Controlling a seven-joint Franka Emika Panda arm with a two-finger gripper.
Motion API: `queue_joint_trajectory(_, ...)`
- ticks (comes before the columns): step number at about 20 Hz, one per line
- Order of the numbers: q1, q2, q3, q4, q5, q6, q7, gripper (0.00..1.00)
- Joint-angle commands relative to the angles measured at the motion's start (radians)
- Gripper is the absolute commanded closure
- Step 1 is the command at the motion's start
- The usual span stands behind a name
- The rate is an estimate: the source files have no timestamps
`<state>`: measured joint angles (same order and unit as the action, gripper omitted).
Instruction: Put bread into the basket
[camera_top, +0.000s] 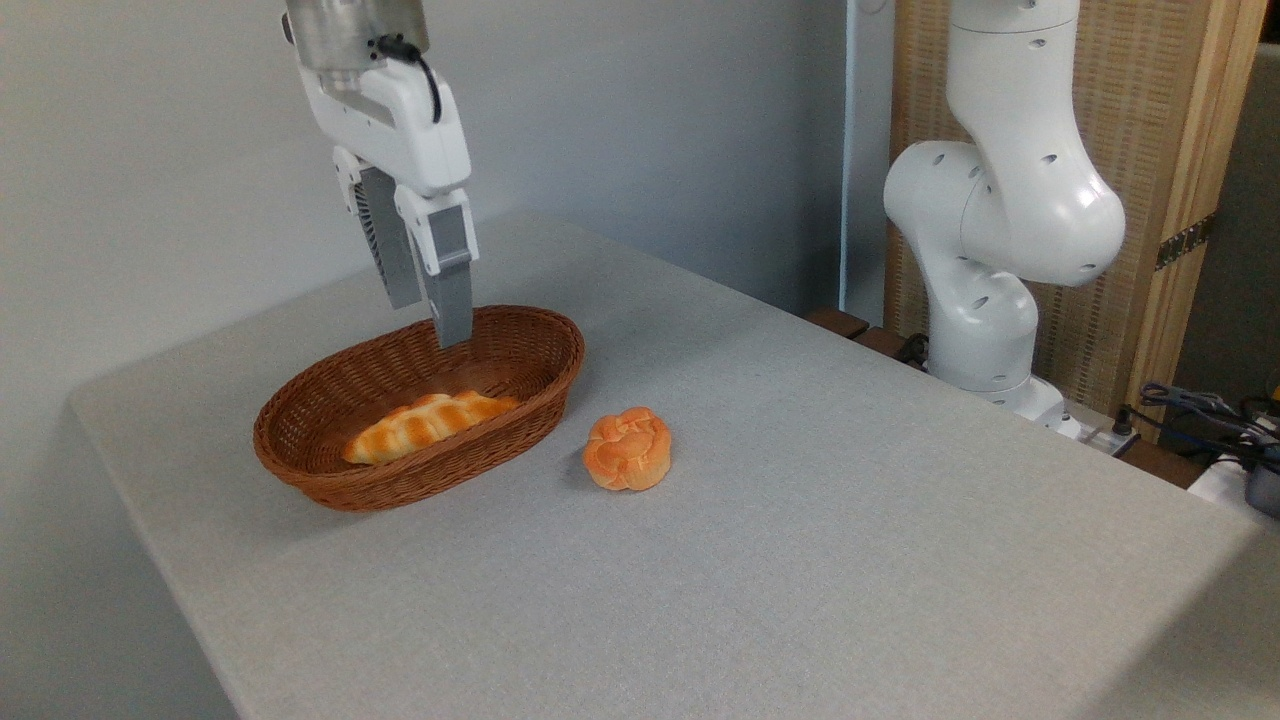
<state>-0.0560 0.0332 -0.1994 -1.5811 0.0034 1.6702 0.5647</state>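
On a pale grey table (800, 520), an oval, shallow, reddish-brown woven wicker basket (330, 480) sits toward the left. The long, braided, golden-orange loaf of bread (425, 424) lies inside it along the near wall, one pointed end toward the left of the basket. Above the basket's far rim hangs the white robot arm's two-finger grey gripper (430, 320), its fingers parted wide and holding nothing; the loaf is released and lies apart from the fingertips. A small round orange knotted bun (627, 449) rests on the table just to the right of the basket, not touching it. The arm's white base (1000, 250) stands at the far right edge.

The task looks essentially done, so the remaining risks come from the gripper itself. Its lower fingertip hangs well above the basket; a sideways move after sinking low could catch the wicker and drag or tip the light basket, perhaps spilling the loaf. A low sweep to the right could also knock the bun.
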Motion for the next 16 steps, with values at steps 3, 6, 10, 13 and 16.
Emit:
queue_joint_trajectory(3,-0.053,-0.021,0.156,0.023,0.000,-0.036,0.012,0.00)
queue_joint_trajectory(6,-0.050,-0.018,0.175,0.023,0.000,-0.056,0.014,0.00)
queue_joint_trajectory(10,-0.041,-0.013,0.173,0.023,0.000,-0.058,0.012,0.00)
queue_joint_trajectory(13,-0.039,-0.015,0.175,0.023,0.000,-0.079,0.015,0.00)
queue_joint_trajectory(16,-0.039,-0.013,0.175,0.021,0.000,-0.086,0.017,0.00)
